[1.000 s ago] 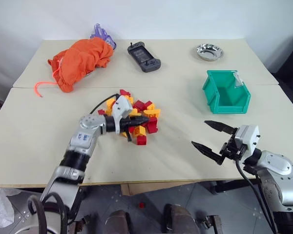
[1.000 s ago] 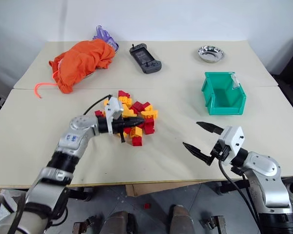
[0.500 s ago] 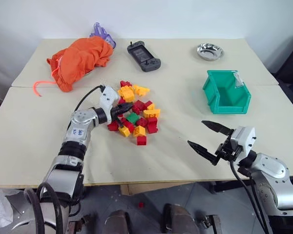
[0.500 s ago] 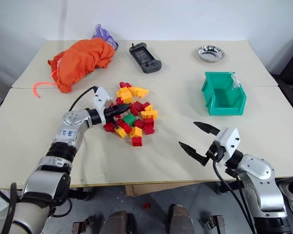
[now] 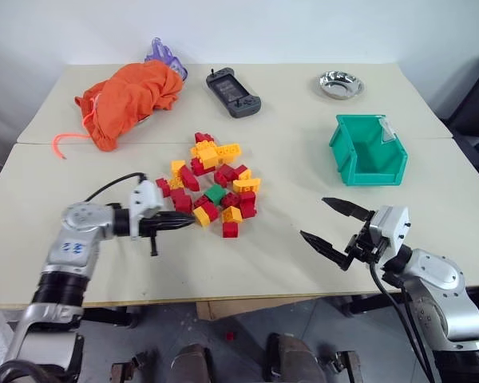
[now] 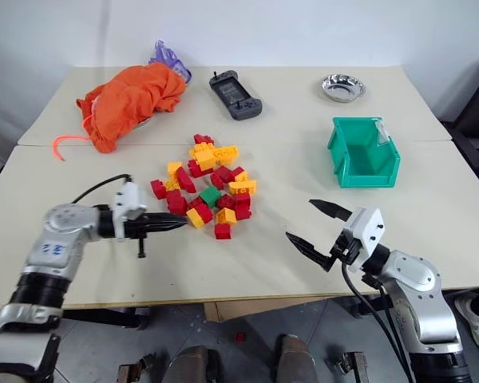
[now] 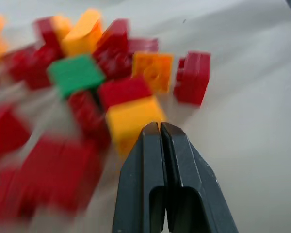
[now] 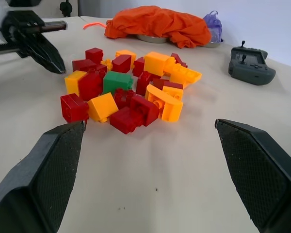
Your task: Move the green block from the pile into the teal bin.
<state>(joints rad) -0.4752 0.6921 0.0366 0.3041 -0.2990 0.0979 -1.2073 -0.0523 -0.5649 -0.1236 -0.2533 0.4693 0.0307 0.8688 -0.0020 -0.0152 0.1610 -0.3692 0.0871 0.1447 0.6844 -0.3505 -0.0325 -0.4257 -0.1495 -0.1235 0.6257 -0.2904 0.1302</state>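
Starting at the left of the head view, the left gripper (image 5: 193, 224) lies low over the table (image 5: 287, 263) with its two black fingers pressed together, holding nothing, its tips just beside the left edge of the pile (image 5: 211, 187) of red and yellow bricks. Near the middle of that pile sits the green block (image 5: 215, 193), uncovered. Further right, in the upper right of the frame, stands the teal bin (image 5: 368, 149). At lower right, the right gripper (image 5: 326, 221) hangs spread wide, empty.
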